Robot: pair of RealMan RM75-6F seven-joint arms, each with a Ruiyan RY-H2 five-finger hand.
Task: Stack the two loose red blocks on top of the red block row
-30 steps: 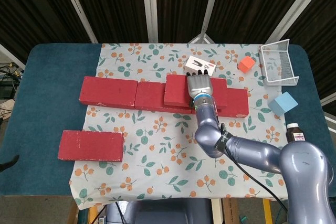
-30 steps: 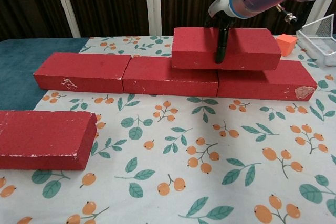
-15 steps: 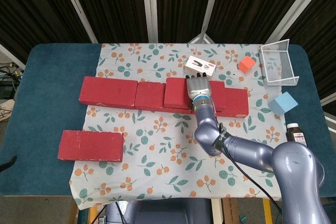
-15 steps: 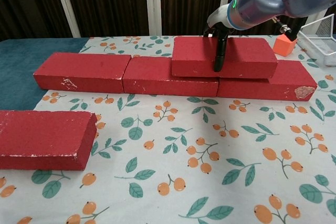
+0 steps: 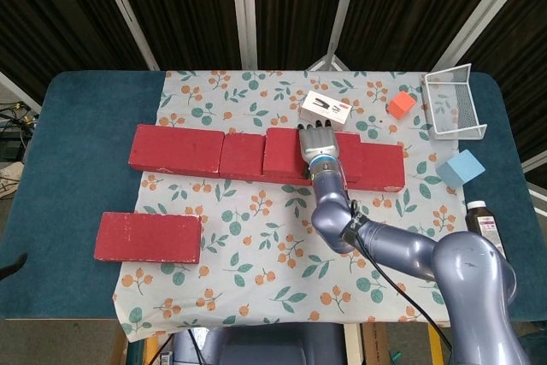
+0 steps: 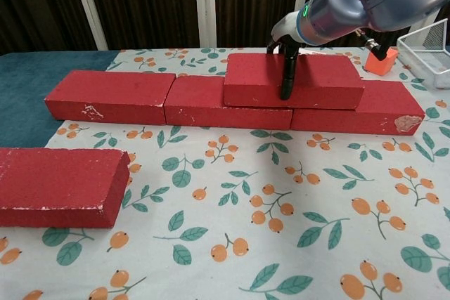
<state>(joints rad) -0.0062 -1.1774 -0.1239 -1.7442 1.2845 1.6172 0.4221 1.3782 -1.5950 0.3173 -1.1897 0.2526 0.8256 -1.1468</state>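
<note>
A row of three red blocks [image 5: 175, 150] runs across the floral cloth, and the chest view shows the same row [image 6: 109, 95]. On top of it lies another red block [image 5: 280, 150], spanning the joint between the middle and right blocks [image 6: 320, 81]. My right hand [image 5: 319, 144] grips this upper block, fingers over its top and thumb down its front face [image 6: 286, 75]. The other loose red block [image 5: 148, 237] lies flat near the front left [image 6: 60, 186]. Of my left hand only a black fingertip shows, at the head view's left edge.
An orange cube [image 5: 401, 105] and a white wire basket [image 5: 455, 104] sit at the back right. A light blue cube [image 5: 461, 168] and a brown bottle [image 5: 481, 215] stand near the right edge. A white box [image 5: 327, 107] lies behind the row.
My right hand has carried the upper red block a little to the left and lowered it, so it now sits on the row.
</note>
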